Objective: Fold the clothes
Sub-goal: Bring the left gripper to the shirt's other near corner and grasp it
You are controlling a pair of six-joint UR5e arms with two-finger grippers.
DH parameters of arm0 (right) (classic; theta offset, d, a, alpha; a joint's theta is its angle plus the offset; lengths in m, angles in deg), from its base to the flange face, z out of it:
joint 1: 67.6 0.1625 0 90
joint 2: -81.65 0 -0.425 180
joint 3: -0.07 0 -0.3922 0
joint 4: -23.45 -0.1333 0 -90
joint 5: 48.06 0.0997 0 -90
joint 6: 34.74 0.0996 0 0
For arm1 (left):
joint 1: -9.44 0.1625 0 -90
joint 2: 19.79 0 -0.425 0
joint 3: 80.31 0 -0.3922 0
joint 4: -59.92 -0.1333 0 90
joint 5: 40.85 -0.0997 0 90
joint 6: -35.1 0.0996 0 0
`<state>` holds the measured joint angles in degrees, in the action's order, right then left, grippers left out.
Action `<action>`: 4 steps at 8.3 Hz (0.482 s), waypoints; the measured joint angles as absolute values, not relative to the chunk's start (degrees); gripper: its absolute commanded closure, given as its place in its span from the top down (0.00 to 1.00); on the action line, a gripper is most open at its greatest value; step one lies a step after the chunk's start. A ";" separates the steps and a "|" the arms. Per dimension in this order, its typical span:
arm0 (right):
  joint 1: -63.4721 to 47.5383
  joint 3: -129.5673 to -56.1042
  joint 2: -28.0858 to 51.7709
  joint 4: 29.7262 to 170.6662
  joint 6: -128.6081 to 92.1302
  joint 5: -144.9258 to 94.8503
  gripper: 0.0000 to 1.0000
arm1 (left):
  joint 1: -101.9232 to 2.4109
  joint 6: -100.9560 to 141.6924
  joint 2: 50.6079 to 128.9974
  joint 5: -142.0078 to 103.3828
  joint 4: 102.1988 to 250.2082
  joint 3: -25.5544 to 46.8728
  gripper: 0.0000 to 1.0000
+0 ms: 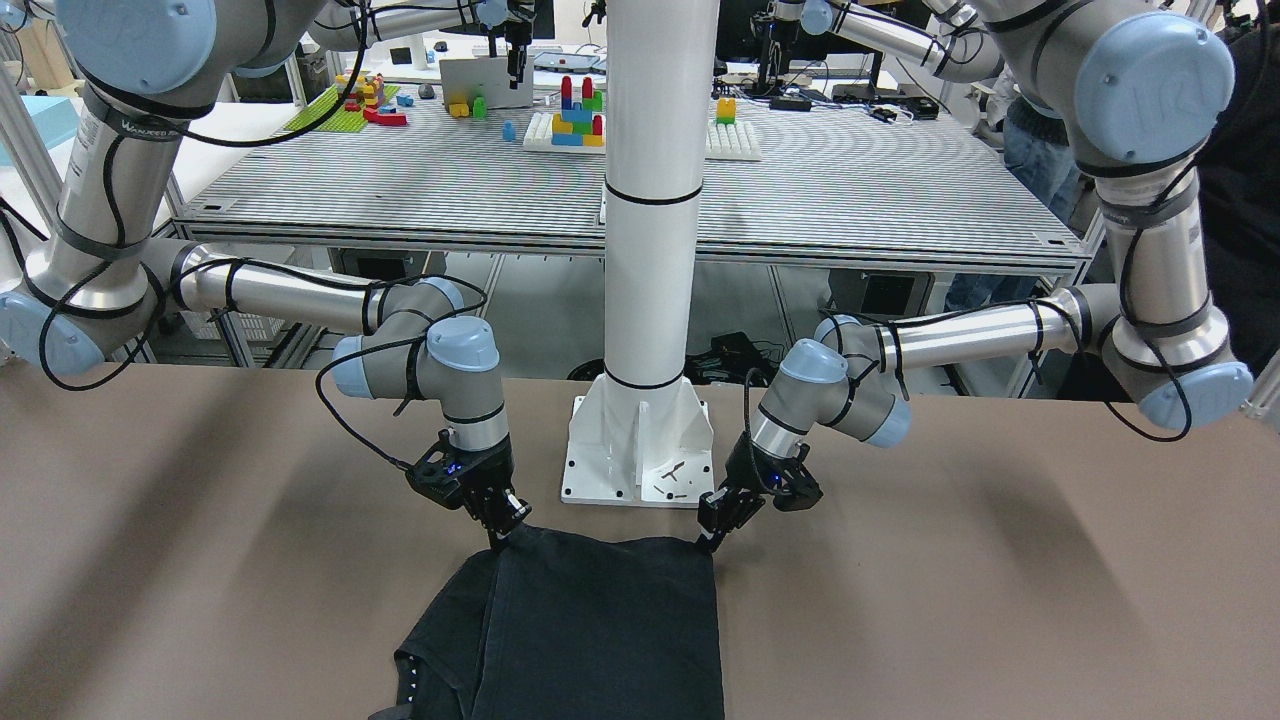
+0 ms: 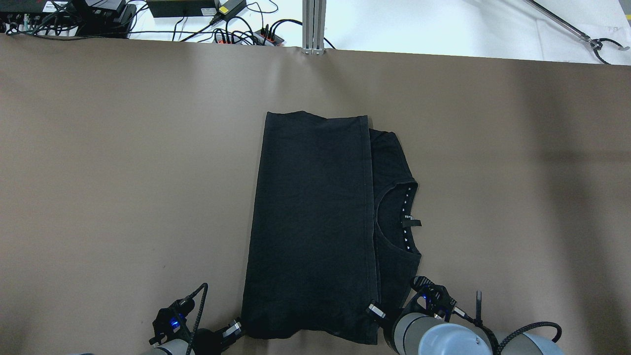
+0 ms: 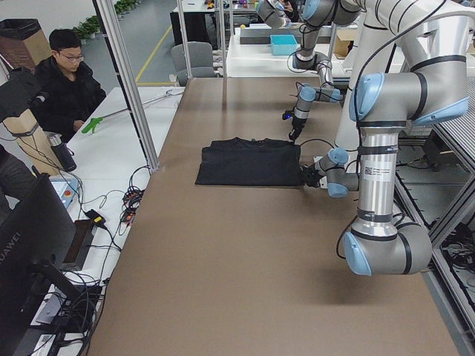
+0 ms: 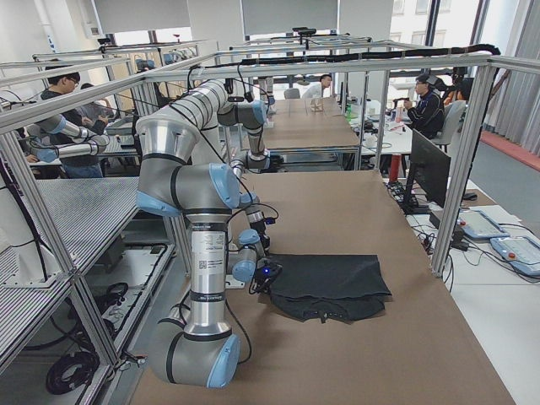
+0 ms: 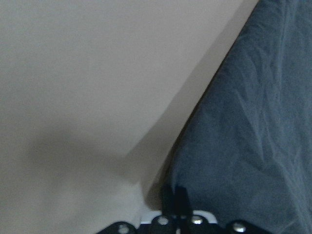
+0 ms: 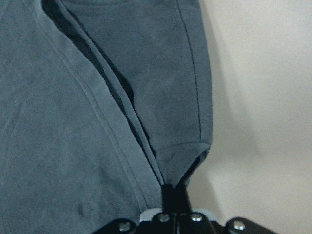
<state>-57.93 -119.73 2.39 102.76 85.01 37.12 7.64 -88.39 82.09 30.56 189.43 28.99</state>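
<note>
A black t-shirt (image 2: 310,222) lies on the brown table (image 2: 98,172), folded lengthwise, its collar and label (image 2: 410,219) showing on the right side. My left gripper (image 2: 240,327) is closing on the shirt's near left corner, low at the table; the left wrist view shows its fingertips (image 5: 175,202) at the cloth edge (image 5: 253,122). My right gripper (image 2: 374,311) is shut on the near right corner of the folded layer; the right wrist view shows its fingertips (image 6: 174,195) on the hem (image 6: 146,146). In the front view the left gripper (image 1: 712,535) and right gripper (image 1: 505,532) are at the shirt's (image 1: 600,620) corners.
The white robot pedestal (image 1: 640,470) stands just behind the shirt's near edge. Cables and power strips (image 2: 222,29) and an aluminium post (image 2: 313,24) lie beyond the table's far edge. A seated person (image 3: 67,81) is beside the table's far side.
</note>
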 measured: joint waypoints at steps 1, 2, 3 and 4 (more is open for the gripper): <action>-57.93 -119.77 2.38 102.74 85.01 37.10 0.00 | 7.53 -88.39 82.01 30.93 189.41 29.41 0.00; -57.89 -120.04 2.32 102.73 85.02 37.04 0.00 | 7.47 -88.39 81.68 31.19 189.28 30.46 0.00; -57.86 -121.23 1.74 102.76 85.03 37.03 0.00 | 7.41 -88.46 80.90 31.27 189.03 32.39 0.00; -57.80 -123.68 0.14 102.76 85.01 37.17 0.00 | 7.40 -88.76 79.45 31.30 188.81 35.10 0.00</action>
<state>-57.80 -123.68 0.14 102.76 85.01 37.17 7.40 -88.76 79.45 31.30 188.81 35.10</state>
